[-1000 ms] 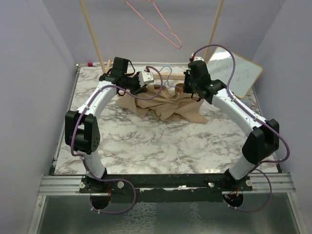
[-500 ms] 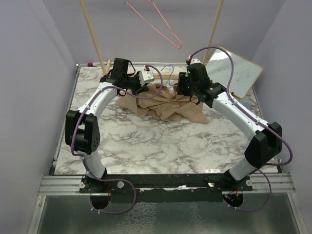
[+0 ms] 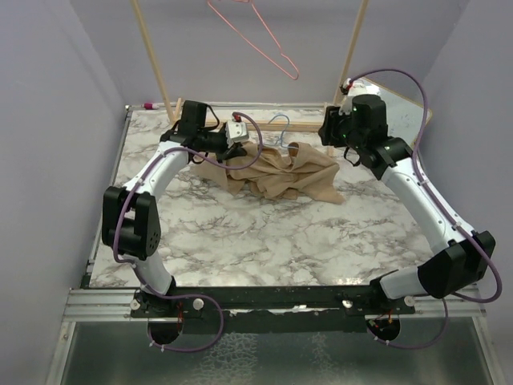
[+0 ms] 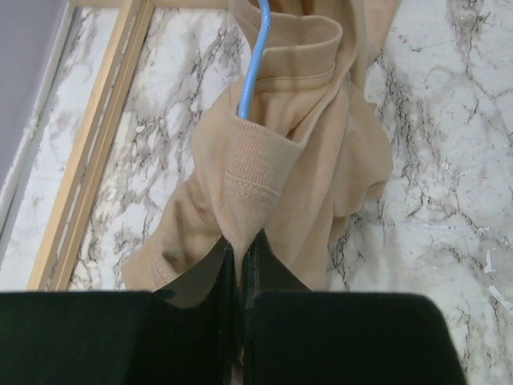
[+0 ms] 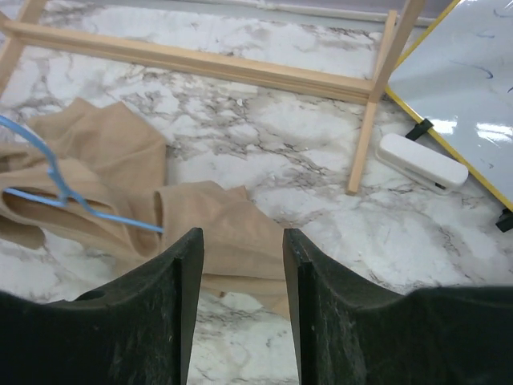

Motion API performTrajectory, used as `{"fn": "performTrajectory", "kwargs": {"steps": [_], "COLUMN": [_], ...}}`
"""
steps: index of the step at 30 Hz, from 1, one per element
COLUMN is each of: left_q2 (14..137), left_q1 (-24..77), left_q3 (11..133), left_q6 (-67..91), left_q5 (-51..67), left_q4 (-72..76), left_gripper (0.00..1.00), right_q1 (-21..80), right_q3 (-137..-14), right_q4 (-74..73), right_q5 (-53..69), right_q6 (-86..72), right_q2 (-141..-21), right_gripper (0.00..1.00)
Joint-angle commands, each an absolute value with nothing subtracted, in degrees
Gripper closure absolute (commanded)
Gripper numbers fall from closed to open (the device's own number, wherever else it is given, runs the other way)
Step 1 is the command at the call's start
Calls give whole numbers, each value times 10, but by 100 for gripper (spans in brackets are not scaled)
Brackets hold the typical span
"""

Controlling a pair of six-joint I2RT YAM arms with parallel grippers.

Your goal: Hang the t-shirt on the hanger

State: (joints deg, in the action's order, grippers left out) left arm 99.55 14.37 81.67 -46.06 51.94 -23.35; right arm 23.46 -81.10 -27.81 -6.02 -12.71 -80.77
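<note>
The right claw [image 5: 240,241] is now sitting farther back and to the right, away from the shirt [image 3: 280,172]. One tan shirt is lying bunched up at the back of the table [image 3: 264,241]. There are two hangers. A blue one [image 4: 250,72] is poking partly inside the shirt, and a pink one [image 3: 280,58] is hanging up high. The scribbles on the whiteboard [image 5: 465,72] are too faint to read. The left claw [image 4: 238,245] is pinching a fold of the shirt tight. The right claw is partly open, holding nothing and touching nothing.
</note>
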Motion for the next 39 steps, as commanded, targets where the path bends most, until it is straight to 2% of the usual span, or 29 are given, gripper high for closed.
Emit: {"fn": "performTrajectory", "kwargs": {"steps": [1, 7, 13, 17, 29, 39], "left_q2": [947, 939, 939, 940, 936, 936], "left_q1": [143, 143, 143, 143, 143, 143], "left_q3": [819, 819, 826, 830, 836, 844], "left_q6": [-486, -500, -513, -516, -524, -512], "left_q5": [590, 606, 614, 618, 645, 662], "left_q4": [-218, -235, -255, -262, -280, -274], "left_gripper": [100, 100, 100, 100, 100, 100], "right_q1": [172, 84, 69, 68, 68, 67], "right_q3": [-784, -753, -711, -701, -686, -683], "right_q4": [-295, -284, -246, -228, -221, -205], "right_q5": [119, 367, 500, 563, 488, 533], "right_q6": [-26, 58, 134, 156, 226, 236], "right_q2": [-807, -803, -787, -797, -807, -848], "right_gripper": [56, 52, 42, 40, 38, 38]}}
